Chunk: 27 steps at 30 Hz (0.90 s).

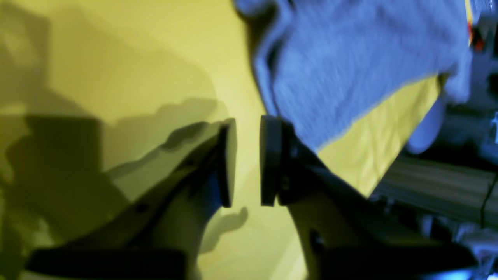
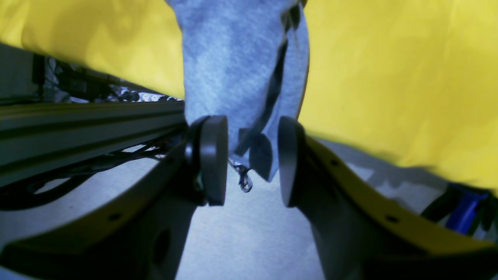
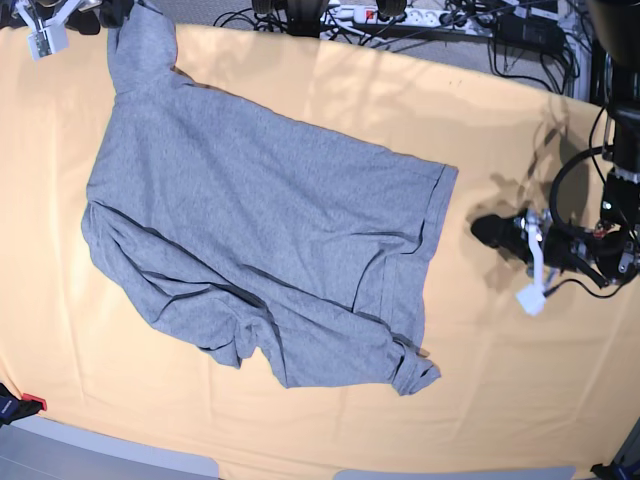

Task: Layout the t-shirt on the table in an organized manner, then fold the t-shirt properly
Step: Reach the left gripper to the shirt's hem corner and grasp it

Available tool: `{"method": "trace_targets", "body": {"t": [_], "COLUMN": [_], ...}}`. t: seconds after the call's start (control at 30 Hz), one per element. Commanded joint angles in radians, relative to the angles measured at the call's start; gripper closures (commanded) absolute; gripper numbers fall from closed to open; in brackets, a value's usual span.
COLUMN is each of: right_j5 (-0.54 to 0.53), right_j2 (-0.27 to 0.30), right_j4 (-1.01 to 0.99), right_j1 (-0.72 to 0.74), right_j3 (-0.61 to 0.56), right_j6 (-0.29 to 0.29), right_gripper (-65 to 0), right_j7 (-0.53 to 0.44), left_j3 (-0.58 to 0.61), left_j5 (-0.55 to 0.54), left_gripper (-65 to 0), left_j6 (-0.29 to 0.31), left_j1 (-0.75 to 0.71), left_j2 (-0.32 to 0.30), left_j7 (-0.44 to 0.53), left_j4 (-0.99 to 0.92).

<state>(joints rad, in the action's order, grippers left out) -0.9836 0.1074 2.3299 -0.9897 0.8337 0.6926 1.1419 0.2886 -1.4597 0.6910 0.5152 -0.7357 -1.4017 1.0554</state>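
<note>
On the pale yellow-orange cloth-covered table (image 3: 520,400), the heather-grey cotton t-shirt (image 3: 260,230) lies spread but creased and unfolded, with the left hand (image 1: 248,161) and right hand (image 2: 253,161) both parted and holding nothing.

The t-shirt (image 3: 260,230) sprawled over the left and middle of the desk (image 3: 500,400), leaving bare cloth along the right side and lower edge of the base view. The left claw (image 3: 490,232) sat in that open right strip. Cables (image 3: 420,20) crowded the top edge.
</note>
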Motion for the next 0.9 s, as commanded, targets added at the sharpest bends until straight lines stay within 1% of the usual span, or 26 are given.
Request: {"method": "trace_targets", "body": {"t": [0.0, 0.13, 0.23, 0.3, 0.4, 0.47, 0.57, 0.6, 0.67, 0.77, 0.87], "right_j5": [-0.012, -0.01, -0.01, -0.01, -0.01, -0.01, -0.011, -0.01, -0.01, -0.011, -0.014], "right_j2": [0.007, 0.006, 0.007, 0.006, 0.006, 0.006, 0.006, 0.006, 0.006, 0.006, 0.006], "right_j4": [0.016, 0.016, 0.016, 0.016, 0.016, 0.016, 0.016, 0.016, 0.016, 0.016, 0.016], "right_j1": [-0.014, -0.013, -0.013, -0.013, -0.013, -0.013, -0.012, -0.013, -0.013, -0.013, -0.013], "right_j3": [0.007, 0.007, 0.007, 0.007, 0.007, 0.007, 0.007, 0.007, 0.007, 0.007, 0.007], "right_j6": [0.006, 0.006, 0.006, 0.006, 0.006, 0.006, 0.006, 0.006, 0.006, 0.006, 0.006], "right_gripper": [-24.0, -24.0, -24.0, -24.0, -24.0, -24.0, -24.0, -24.0, -24.0, -24.0, -24.0], "right_j7": [-0.025, -0.024, -0.024, -0.024, -0.024, -0.024, -0.025, -0.025, -0.024, -0.025, -0.025], "left_j3": [-0.009, -0.009, -0.03, -0.073, -0.17, -0.256, -0.385, -0.408, -0.43, -0.453, -0.488], "left_j5": [-0.024, -0.024, -0.024, -0.024, -0.023, 0.017, 0.068, 0.083, 0.148, 0.245, 0.278], "left_gripper": [-16.3, -25.1, -30.3, -31.4, -31.4, -31.4, -31.4, -31.4, -31.4, -31.4, -31.4], "left_j6": [0.004, 0.005, 0.005, 0.005, -0.003, -0.018, -0.04, -0.046, -0.069, -0.116, -0.127], "left_j1": [0.005, -0.085, -0.146, -0.185, -0.246, -0.288, -0.348, -0.369, -0.402, -0.438, -0.457], "left_j2": [-0.034, -0.085, -0.105, -0.101, -0.089, -0.066, -0.006, 0.011, 0.047, 0.124, 0.212], "left_j7": [0.005, 0.005, 0.005, 0.005, 0.005, 0.005, 0.005, 0.005, 0.024, 0.071, 0.074], "left_j4": [0.059, 0.229, 0.291, 0.301, 0.3, 0.3, 0.3, 0.3, 0.3, 0.3, 0.3]}}
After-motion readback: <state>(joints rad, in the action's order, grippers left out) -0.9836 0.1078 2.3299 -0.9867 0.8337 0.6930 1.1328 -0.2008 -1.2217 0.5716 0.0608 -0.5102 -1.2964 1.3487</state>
